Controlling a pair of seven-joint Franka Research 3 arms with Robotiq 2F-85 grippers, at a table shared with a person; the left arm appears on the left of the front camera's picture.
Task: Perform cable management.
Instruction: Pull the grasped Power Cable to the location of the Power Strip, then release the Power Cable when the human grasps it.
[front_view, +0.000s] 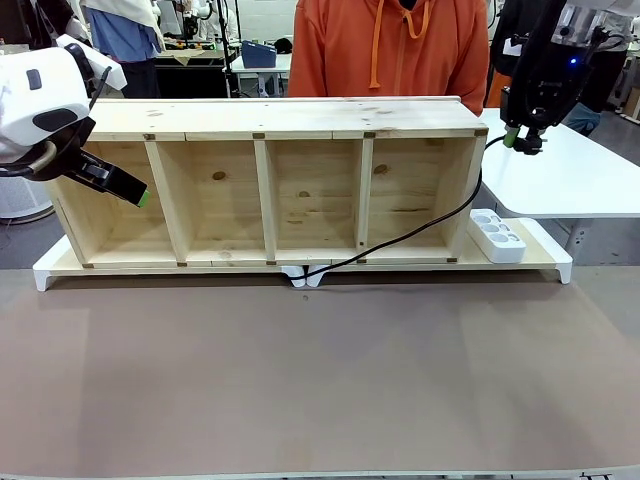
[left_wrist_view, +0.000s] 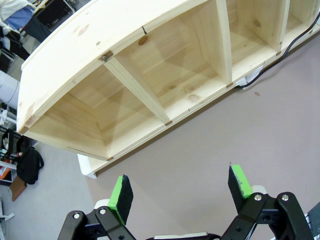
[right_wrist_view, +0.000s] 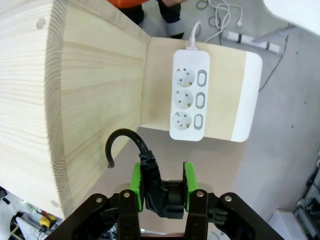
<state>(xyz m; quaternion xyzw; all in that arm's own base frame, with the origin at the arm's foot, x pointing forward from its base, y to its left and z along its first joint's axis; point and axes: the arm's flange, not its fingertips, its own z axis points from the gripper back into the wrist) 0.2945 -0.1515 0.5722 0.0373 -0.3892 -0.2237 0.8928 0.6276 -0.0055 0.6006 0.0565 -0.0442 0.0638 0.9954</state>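
The cable (front_view: 420, 232) is a thin black cord. It runs from the front middle of the wooden shelf (front_view: 270, 120), across the front of the rightmost compartment and up past the shelf's right end. My right gripper (front_view: 525, 137) hangs above that end, shut on the cable's chunky black plug (right_wrist_view: 159, 192). In the right wrist view the plug sits between the green pads (right_wrist_view: 135, 184) of the right gripper (right_wrist_view: 161, 175), and the cord loops (right_wrist_view: 119, 136) beside the shelf's end wall. The white power strip (right_wrist_view: 189, 99) lies below. My left gripper (front_view: 137, 191) hovers by the leftmost compartment. It stands open and empty (left_wrist_view: 182, 192).
The shelf rests on a white base board (front_view: 545, 255) with the power strip (front_view: 497, 236) at its right end. A person in an orange hoodie (front_view: 390, 50) stands behind the shelf. A white side table (front_view: 580, 175) stands at the right. Brown tabletop (front_view: 320, 380) spreads in front.
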